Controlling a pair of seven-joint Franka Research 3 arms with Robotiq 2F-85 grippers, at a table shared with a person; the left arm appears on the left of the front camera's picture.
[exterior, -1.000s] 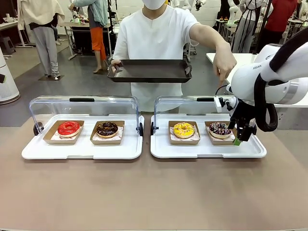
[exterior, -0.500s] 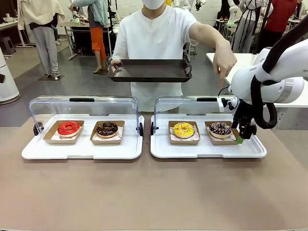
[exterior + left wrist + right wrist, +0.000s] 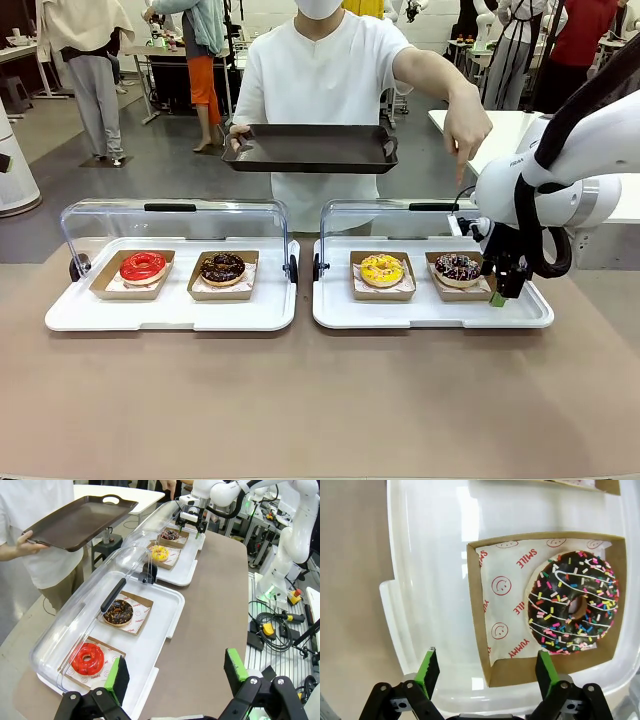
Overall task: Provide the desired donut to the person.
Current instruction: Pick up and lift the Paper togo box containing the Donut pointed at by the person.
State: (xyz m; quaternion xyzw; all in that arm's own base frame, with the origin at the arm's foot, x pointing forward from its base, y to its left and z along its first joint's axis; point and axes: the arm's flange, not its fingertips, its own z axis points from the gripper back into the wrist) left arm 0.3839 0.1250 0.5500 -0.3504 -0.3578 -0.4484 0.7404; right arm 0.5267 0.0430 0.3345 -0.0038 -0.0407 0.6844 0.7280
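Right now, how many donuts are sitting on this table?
4. In the left tray, under its raised clear lid: a red donut and a chocolate donut. In the right tray: a yellow donut and a sprinkled chocolate donut. None seem hidden.

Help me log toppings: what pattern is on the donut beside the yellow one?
Chocolate donut, white drizzle, rainbow sprinkles; clearest in right wrist view.

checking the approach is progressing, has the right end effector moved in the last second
Yes, slightly: the right end effector has sunk closer to the white tray, staying open beside the right edge of the sprinkled donut's box.
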